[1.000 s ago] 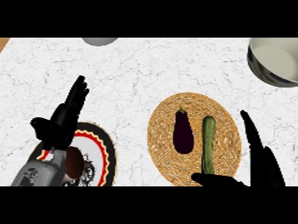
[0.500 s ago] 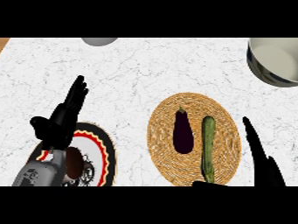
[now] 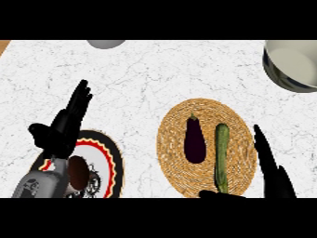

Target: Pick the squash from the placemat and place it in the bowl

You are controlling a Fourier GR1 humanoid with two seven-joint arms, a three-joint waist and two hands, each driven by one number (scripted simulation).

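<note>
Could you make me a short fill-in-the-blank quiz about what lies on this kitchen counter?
1. The long green squash lies on the round woven ____ mat, right of the dark purple eggplant.
2. The big white bowl sits in the view's top ____ corner.
3. The robot's left hand shows above a patterned ____.
4. The right hand is ____, fingers straight, beside the squash.

Missing words: straw; right; plate; open

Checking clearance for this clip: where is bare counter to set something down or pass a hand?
Bare counter runs broadly between the left hand and the bowl, above the placemat. A narrower strip lies between the plate and the placemat. It is crowded on the placemat, where the eggplant and squash lie beside the right hand.
</note>
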